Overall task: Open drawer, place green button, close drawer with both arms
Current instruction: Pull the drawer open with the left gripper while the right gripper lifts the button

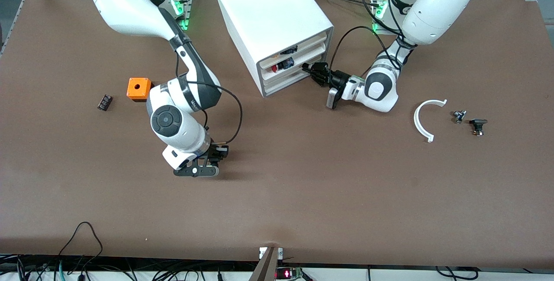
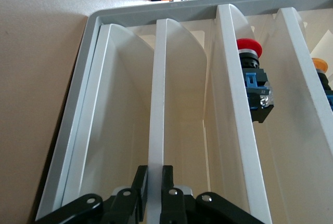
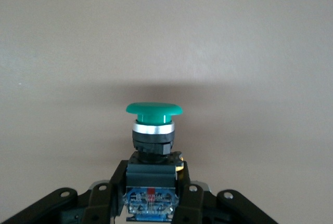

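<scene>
The white cabinet (image 1: 272,8) stands at the middle of the table, toward the robots' bases. My left gripper (image 1: 312,72) is at its front, with its fingers (image 2: 139,182) shut on the upright white lip of the third drawer (image 2: 156,104) down. That drawer (image 1: 281,82) looks barely pulled out. My right gripper (image 1: 216,156) is low over the bare table, nearer to the front camera than the cabinet. It is shut on the black-blue body of the green-capped button (image 3: 154,125), whose cap points away from the hand. In the front view the hand hides the button.
A red-capped button (image 2: 250,52) lies in the second drawer down. An orange box (image 1: 139,88) and a small black block (image 1: 104,101) sit toward the right arm's end. A white curved piece (image 1: 426,118) and two small parts (image 1: 469,121) lie toward the left arm's end.
</scene>
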Motion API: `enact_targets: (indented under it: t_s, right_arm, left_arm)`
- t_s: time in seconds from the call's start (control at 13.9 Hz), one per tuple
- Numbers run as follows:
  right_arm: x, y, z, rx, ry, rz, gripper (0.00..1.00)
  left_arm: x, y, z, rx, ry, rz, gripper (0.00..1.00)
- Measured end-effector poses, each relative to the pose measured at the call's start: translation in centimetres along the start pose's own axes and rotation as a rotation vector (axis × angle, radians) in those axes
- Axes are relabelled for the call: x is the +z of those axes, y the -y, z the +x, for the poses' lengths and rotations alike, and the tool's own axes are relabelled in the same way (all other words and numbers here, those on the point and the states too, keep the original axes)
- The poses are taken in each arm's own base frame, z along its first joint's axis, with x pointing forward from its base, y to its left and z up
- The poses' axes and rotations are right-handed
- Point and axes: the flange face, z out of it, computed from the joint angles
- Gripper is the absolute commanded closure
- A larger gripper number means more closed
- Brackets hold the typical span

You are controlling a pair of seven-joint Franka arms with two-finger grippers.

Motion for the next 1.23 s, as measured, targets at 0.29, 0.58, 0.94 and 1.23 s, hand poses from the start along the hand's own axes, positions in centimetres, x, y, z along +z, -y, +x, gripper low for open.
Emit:
enact_targets:
  t_s: [0.29, 0.58, 0.94, 1.23]
  right_arm:
    - [-3.8, 2.3, -0.3, 0.282, 0.022, -0.002, 1.0]
    - [-7.1, 4.4, -1.1, 0.599, 0.059, 0.021, 1.0]
    - [-8.7, 8.9, -3.7, 0.929, 0.071, 0.019, 1.0]
    - [-8.6, 16.7, -10.0, 1.02, 0.078, 0.008, 1.0]
  left_arm:
    - [-0.6, -0.1, 0.4, 0.014, -0.013, 0.007, 1.0]
    - [-6.8, -1.1, 4.0, 0.074, -0.029, 0.088, 1.0]
    - [-14.1, -2.1, 7.2, 0.079, -0.029, 0.186, 1.0]
    - [-14.9, -1.5, 7.4, 0.076, -0.032, 0.186, 0.0]
